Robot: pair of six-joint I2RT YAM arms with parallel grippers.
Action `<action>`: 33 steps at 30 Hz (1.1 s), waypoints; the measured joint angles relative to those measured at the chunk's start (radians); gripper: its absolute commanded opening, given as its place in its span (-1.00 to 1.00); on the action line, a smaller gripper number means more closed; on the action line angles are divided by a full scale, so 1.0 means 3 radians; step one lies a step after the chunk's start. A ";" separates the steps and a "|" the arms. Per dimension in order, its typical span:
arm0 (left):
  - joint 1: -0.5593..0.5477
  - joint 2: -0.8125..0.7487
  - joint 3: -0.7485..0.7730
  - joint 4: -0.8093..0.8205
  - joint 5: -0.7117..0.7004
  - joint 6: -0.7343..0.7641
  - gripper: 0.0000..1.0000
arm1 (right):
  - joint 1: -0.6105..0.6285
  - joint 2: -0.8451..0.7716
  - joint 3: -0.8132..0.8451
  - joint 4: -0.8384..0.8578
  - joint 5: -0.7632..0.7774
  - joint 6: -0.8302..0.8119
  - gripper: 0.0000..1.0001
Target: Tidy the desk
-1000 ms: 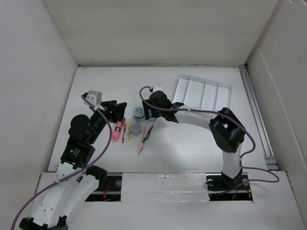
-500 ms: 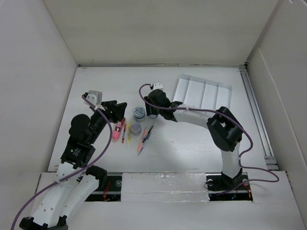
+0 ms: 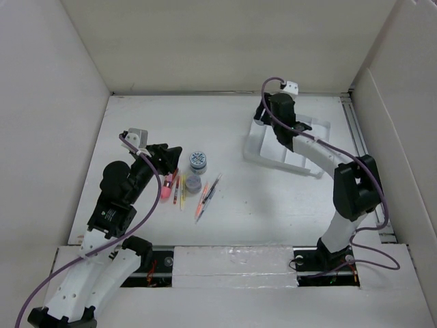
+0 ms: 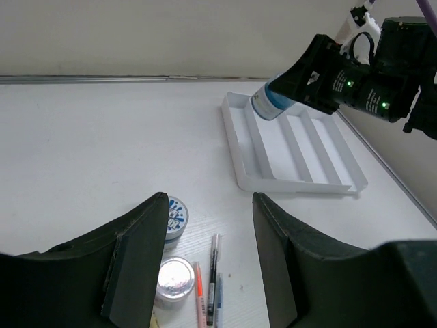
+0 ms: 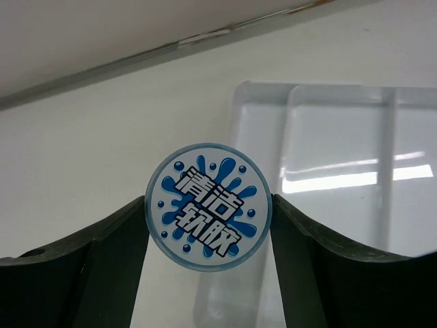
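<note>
The desk [image 3: 273, 205] is the wide white top under both arms, with white walls around it. At the left, the left gripper [image 4: 210, 205] hangs over the desk with its jaws apart and nothing between them. Below it lie a pink marker [image 3: 166, 190] and some pens [image 3: 207, 195]. Beside them stand a blue-printed tub [image 3: 198, 160] and a grey tub [image 3: 193, 183]. Further right, well apart from these, lies the tray [image 3: 311, 147]. The right gripper [image 5: 208, 219] is clamped on a jar [image 4: 272, 104] with a blue label, over the tray's far left corner.
</note>
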 measured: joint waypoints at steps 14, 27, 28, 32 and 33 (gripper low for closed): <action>0.0000 0.0024 0.0000 -0.0013 0.0014 0.0001 -0.04 | -0.0519 0.0623 0.0295 -0.0327 0.0267 0.0097 0.07; 0.0000 0.0036 0.0000 -0.0020 0.0037 -0.0001 -0.04 | -0.1057 0.0439 0.0112 -0.0359 0.0275 0.0425 0.06; 0.0000 0.0038 0.0000 -0.0020 0.0037 -0.0001 -0.04 | -0.1116 0.0439 0.0106 -0.0356 0.0259 0.0440 0.07; 0.0000 0.0045 0.0000 -0.0022 0.0034 0.0000 -0.04 | -0.1255 0.0437 0.0064 -0.0350 0.0210 0.0500 0.09; 0.0000 0.0047 0.0000 -0.0022 0.0036 0.0000 -0.04 | -0.1270 0.0437 0.0062 -0.0348 0.0196 0.0510 0.10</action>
